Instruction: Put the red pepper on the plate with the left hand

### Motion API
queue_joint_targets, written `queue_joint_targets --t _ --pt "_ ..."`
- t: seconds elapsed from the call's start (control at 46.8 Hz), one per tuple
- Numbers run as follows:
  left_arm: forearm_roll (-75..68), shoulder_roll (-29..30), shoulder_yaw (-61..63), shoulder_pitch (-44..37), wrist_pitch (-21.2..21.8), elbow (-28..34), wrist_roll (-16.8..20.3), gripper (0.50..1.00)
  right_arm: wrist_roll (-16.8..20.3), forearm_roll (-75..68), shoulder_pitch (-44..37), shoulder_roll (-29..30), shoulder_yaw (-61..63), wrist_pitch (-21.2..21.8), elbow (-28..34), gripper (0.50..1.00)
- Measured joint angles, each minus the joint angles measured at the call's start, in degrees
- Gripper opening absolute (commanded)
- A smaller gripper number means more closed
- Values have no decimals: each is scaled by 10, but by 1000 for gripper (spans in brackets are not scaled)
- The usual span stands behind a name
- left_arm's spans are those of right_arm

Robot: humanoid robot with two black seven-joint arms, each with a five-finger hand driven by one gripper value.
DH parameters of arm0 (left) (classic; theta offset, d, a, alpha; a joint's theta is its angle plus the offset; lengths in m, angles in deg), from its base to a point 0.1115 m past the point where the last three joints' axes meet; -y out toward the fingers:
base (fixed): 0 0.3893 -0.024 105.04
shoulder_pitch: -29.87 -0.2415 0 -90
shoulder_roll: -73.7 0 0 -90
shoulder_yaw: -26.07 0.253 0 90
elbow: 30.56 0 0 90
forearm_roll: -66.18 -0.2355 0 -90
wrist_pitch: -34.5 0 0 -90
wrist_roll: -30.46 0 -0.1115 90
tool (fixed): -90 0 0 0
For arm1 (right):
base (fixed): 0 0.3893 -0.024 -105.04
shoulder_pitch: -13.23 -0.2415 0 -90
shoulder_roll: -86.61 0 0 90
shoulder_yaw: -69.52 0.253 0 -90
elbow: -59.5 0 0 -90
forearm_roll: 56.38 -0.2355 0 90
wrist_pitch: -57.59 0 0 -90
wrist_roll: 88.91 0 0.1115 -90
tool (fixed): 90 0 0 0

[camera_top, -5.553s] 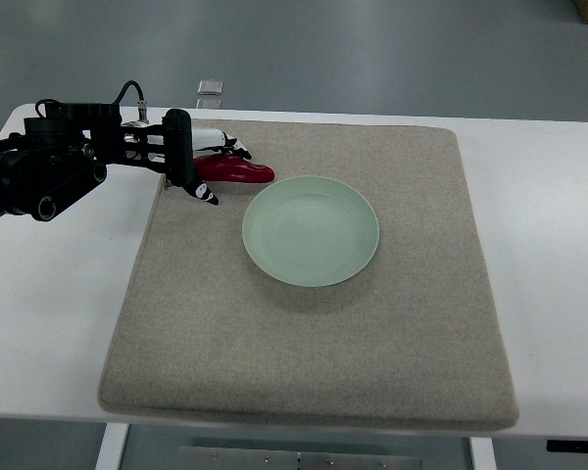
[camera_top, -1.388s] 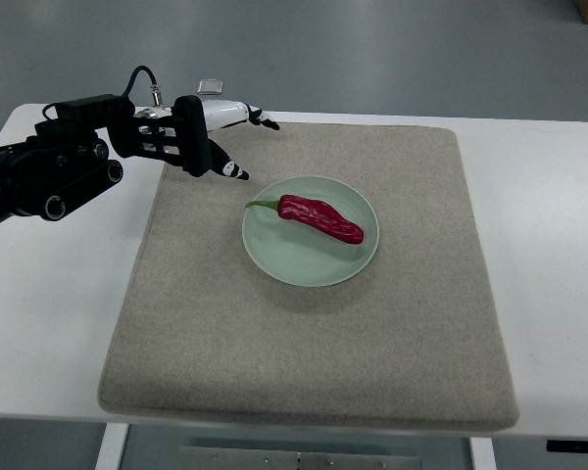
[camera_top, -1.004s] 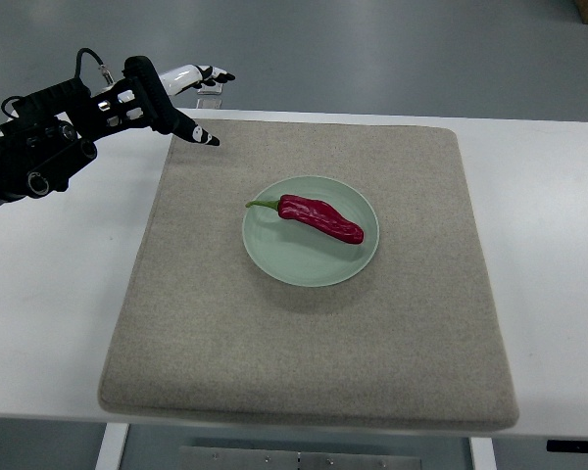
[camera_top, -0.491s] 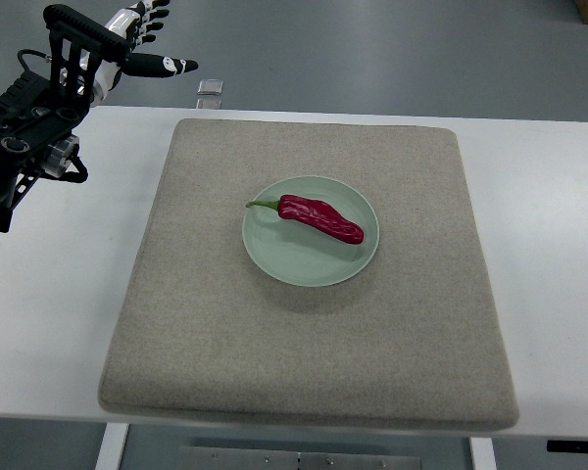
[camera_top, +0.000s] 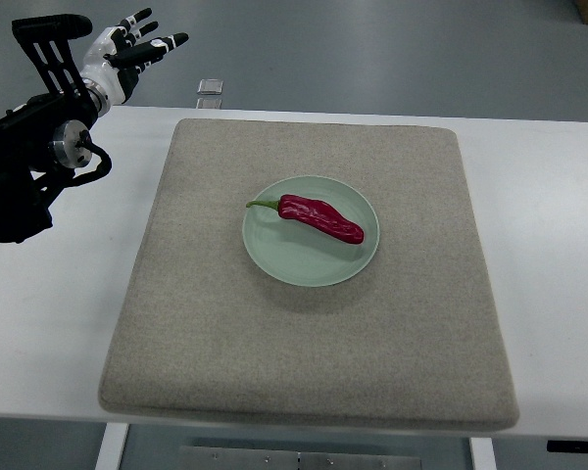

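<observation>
One red pepper (camera_top: 319, 217) lies across the pale green plate (camera_top: 294, 260), stem toward the plate's left rim, tip toward its right rim. The plate sits near the middle of a grey felt mat (camera_top: 304, 343) on the white table (camera_top: 549, 255). Well off to the plate's upper left, above the table's far corner, the left hand (camera_top: 127, 54) hangs with fingers spread, gripping nothing and well clear of the mat.

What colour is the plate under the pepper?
The plate is pale green, seen in the top view, with the red pepper lying on it.
</observation>
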Motion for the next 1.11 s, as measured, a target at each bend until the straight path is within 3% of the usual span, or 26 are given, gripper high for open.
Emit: queue_joint_targets --t 0.15,0.299,1.111 --pt "18 -12 -43 -14 -78 21 15 958 0 0 0 0 0 0 0 928" --pt "19 -23 -77 -28 -123 32 19 958 0 0 0 0 0 0 0 928" --pt "11 -26 -101 -42 -131 29 21 962 0 0 0 0 0 0 0 928"
